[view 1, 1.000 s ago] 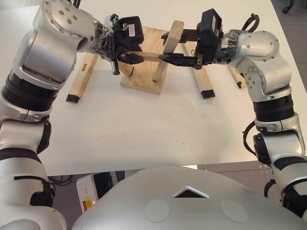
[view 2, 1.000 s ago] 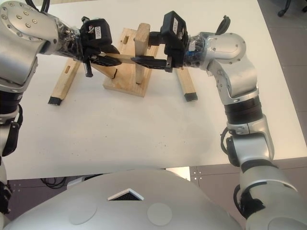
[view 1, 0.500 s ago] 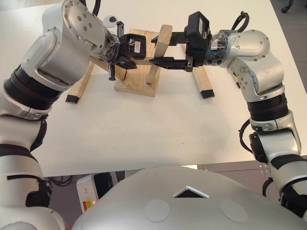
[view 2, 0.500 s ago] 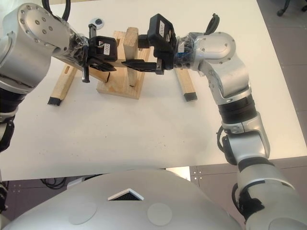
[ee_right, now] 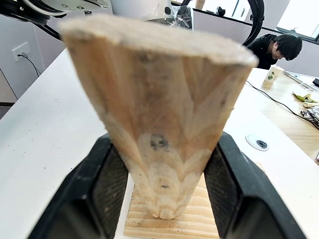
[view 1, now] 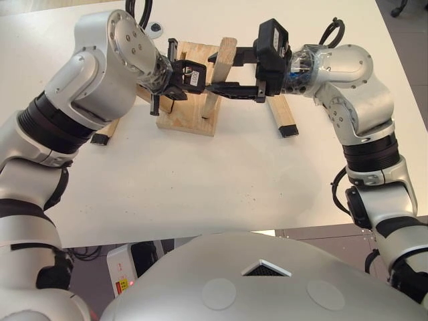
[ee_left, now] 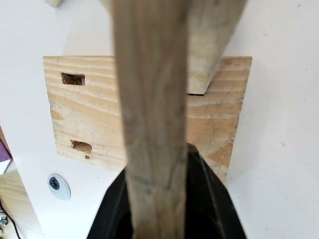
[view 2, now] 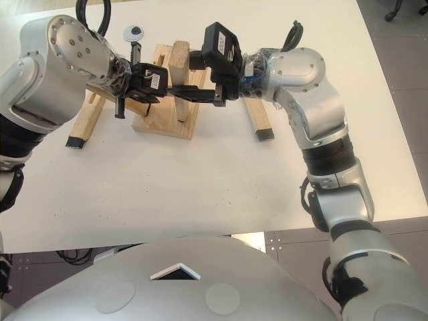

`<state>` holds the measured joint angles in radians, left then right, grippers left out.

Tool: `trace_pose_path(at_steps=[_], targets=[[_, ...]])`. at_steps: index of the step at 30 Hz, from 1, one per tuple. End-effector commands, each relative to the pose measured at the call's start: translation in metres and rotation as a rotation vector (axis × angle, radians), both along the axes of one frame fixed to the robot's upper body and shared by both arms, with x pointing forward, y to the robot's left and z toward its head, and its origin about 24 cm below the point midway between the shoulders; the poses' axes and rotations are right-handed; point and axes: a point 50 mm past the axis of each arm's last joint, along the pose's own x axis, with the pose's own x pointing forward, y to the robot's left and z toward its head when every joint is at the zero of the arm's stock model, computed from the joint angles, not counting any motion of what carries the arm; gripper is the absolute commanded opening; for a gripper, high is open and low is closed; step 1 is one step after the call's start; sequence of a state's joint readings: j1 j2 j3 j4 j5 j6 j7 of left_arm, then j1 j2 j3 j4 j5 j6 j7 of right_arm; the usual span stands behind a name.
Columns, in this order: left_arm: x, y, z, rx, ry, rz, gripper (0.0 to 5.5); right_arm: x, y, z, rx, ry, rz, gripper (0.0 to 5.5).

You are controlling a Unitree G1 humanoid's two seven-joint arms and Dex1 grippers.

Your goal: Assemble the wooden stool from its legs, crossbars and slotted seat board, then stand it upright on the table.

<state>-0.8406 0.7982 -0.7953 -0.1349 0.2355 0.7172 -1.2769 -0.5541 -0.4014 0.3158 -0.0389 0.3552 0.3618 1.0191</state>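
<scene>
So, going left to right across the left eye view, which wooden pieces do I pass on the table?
A loose leg lying flat → seat board → upright leg standing at the board's right end → second loose leg lying flat.

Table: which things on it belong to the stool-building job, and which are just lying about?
Job: seat board, held leg, held crossbar, left loose leg, right loose leg.
Lying about: round cable grommet.
</scene>
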Motion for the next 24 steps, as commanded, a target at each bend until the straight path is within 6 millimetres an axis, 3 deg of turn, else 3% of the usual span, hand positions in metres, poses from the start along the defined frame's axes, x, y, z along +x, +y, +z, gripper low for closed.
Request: trace_pose_path(at_steps=[1,4,10,13,15,20,24], targets=[[-0.067,0.014,-0.124,0.148,0.556,0.055,0.41,-0.01,0.029,-0.02,-0.02,0.133,0.047,2.04],[-0.06,0.005,-0.112,0.05,0.539,0.066,0.41,-0.012,0.032,-0.029,-0.038,0.149,0.043,2.04],[-0.039,0.006,-0.041,-0.299,0.462,0.144,0.41,-0.009,0.015,-0.042,-0.118,0.16,-0.014,2.04],[-0.033,0.013,-0.02,-0.402,0.42,0.189,1.09,-0.007,0.013,-0.04,-0.125,0.148,-0.021,2.03],[-0.032,0.016,-0.013,-0.435,0.388,0.205,1.46,-0.005,0.011,-0.039,-0.131,0.139,-0.022,2.03],[-0.036,0.026,-0.004,-0.432,0.34,0.2,1.5,0.0,0.008,-0.032,-0.147,0.105,-0.029,2.03],[-0.033,0.039,0.017,-0.429,0.256,0.191,1.5,0.004,0.006,-0.032,-0.177,0.08,-0.047,2.03]])
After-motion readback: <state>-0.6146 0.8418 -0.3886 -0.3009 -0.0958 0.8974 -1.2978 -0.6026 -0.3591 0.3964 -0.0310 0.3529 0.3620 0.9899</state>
